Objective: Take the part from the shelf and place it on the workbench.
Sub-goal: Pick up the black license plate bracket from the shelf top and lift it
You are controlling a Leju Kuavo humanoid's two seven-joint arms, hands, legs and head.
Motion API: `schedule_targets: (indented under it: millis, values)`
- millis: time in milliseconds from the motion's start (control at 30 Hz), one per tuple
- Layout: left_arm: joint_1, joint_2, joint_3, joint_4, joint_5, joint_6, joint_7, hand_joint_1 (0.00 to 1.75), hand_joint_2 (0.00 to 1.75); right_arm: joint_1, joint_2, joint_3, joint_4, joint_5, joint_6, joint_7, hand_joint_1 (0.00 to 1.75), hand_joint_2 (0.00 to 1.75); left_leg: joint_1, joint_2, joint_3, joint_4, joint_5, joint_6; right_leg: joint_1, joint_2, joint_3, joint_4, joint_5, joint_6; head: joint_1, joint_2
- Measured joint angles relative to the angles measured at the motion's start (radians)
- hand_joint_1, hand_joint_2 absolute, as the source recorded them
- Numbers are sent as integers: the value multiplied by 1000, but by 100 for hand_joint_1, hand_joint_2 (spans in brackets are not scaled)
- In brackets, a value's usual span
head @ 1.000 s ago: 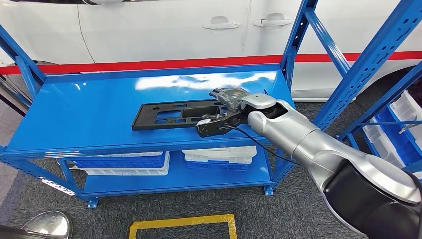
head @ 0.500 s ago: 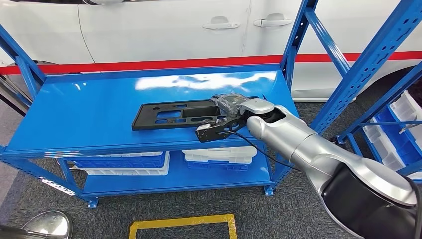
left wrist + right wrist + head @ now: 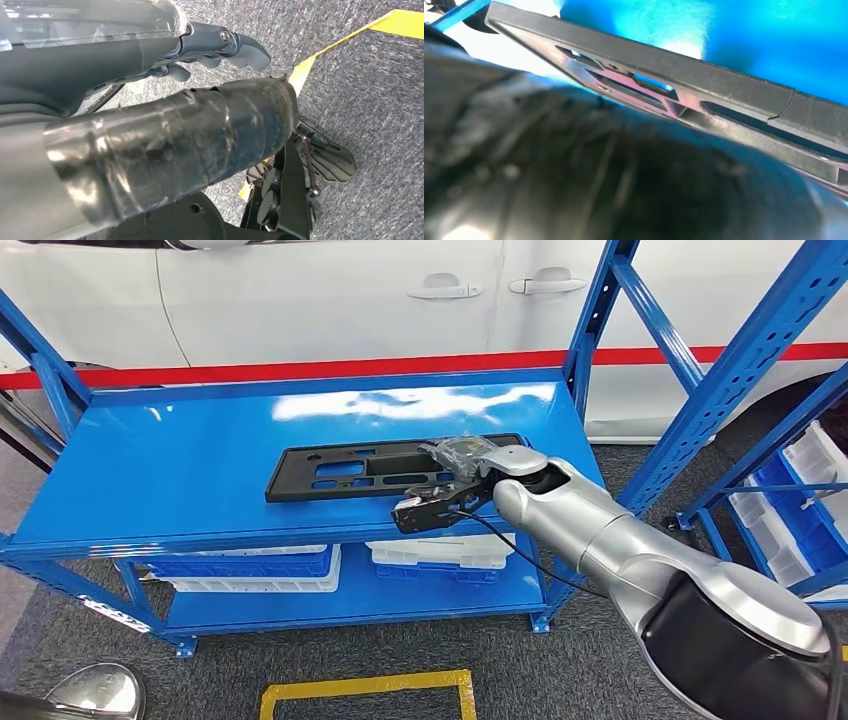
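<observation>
The black part (image 3: 385,468) lies flat at the centre of the head view, on the blue shelf (image 3: 180,480). The right hand (image 3: 455,462) rests on its right end, just right of centre; whether the fingers have closed on it, I cannot tell. The left hand (image 3: 220,47), upper middle of its wrist view, hangs over grey carpet with fingers open, holding nothing. To grasp well, clamp the part's edge firmly and lift it level. No readable writing
</observation>
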Motion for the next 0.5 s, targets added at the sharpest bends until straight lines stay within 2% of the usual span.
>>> schedule_targets:
  millis: [267, 433, 500]
  values:
    - [0, 0, 6, 0, 0, -8, 1, 0, 0, 3, 0, 1, 10, 0, -1, -3, 0, 0, -3, 0, -3, 5, -1, 4, -8, 0, 0, -1, 2, 4, 0, 0]
    - [0, 0, 8, 0, -1, -3, 1, 0, 0, 4, 1, 2, 14, 0, -2, -5, 0, 0, -6, 0, -8, 10, -1, 18, -10, 0, 0, -7, 7, 16, 0, 0]
    - [-1, -1, 8, 0, -2, -1, 1, 0, 0, 4, 1, 3, 14, 0, -3, -5, 0, 0, -1, 2, -1, -9, 11, 31, -9, 0, 2, -10, 5, 24, 0, 0]
